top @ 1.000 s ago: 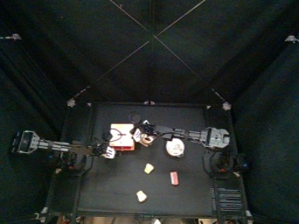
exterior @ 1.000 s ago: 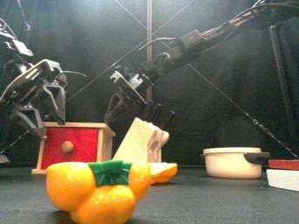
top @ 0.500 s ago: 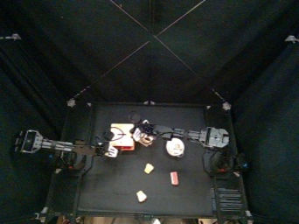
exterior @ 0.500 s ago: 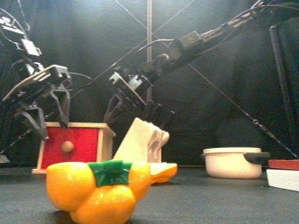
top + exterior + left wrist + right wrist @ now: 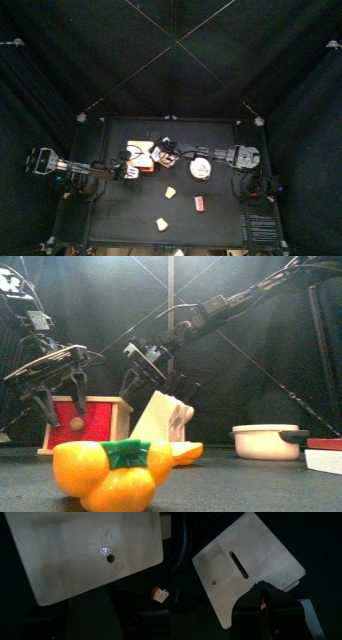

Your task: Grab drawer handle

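top view: table (image 5: 214,215) sits at frame centre-bottom. drawer (image 5: 138,153) is left of centre on it, white top up. left gripper (image 5: 124,173) comes in from the left, just below the drawer's lower-left corner. right gripper (image 5: 167,152) reaches across from the right, at the drawer's right edge. white bowl (image 5: 201,169) just right of centre; red block (image 5: 199,203) and yellow bits lower down.

front view: drawer (image 5: 86,420) at mid-left, red front w/ round knob. left gripper (image 5: 56,396) hangs over it, jaws spread wide, tips in front of its left half; contact unclear. right gripper (image 5: 163,390) behind a leaning pale board (image 5: 160,418). yellow toy (image 5: 112,474) fills lower left foreground; bowl (image 5: 267,441) lower right.

left wrist view: pale panel w/ a small hole (image 5: 93,554) fills upper frame; own jaws dark at the bottom.

right wrist view: right gripper (image 5: 262,592) nearly closed, tips over the slotted board (image 5: 244,574).
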Controlling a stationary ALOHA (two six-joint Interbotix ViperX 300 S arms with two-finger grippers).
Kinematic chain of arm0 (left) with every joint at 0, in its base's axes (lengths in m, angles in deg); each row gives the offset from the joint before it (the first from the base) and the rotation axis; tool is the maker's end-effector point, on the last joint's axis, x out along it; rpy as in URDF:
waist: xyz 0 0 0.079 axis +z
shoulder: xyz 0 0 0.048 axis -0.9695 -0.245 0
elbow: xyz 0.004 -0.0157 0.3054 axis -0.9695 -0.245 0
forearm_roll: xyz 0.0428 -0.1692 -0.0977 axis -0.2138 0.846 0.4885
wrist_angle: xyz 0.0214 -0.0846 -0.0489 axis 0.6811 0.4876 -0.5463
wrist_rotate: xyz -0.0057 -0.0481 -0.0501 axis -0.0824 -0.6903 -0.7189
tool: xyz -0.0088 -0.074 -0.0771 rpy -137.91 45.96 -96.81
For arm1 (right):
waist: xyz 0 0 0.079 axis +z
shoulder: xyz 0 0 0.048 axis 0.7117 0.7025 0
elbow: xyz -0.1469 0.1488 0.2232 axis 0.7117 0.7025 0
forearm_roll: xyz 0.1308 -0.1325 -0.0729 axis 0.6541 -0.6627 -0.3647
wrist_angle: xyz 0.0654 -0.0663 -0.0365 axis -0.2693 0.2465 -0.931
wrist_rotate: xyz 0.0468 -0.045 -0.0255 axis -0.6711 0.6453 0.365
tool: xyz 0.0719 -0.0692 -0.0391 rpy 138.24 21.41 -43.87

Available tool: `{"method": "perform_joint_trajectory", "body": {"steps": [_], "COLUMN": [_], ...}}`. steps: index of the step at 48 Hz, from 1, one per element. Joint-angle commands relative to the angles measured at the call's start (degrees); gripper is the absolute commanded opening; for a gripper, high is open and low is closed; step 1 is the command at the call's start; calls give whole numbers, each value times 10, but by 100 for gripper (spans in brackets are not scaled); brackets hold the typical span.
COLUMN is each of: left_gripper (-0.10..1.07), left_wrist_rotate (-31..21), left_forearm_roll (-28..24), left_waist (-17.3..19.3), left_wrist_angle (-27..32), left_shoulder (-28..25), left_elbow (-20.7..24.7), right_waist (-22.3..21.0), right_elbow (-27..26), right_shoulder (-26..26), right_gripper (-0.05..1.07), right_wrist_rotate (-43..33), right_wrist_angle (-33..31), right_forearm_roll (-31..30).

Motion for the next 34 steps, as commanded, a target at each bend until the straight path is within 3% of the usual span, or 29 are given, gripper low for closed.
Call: {"method": "perform_joint_trajectory", "body": {"steps": [1, 19, 34], "left_gripper": [90, 87, 69], "left_wrist_rotate": [-36, -128, -140], "left_forearm_roll": [-30, -52, -67], "left_waist": [-2, -8, -4], "left_wrist_angle": [2, 19, 18], "left_shoulder": [-12, -35, -65], "left_elbow": [20, 25, 38], "right_waist": [-5, -5, -4], "right_elbow": [-16, -14, -13], "right_shoulder": [-11, -11, -11], "right_gripper": [36, 36, 36], "right_wrist_rotate": [-1, 2, 3], "right_wrist_angle": [-7, -18, -18], "right_forearm_roll": [-1, -4, -4]}}
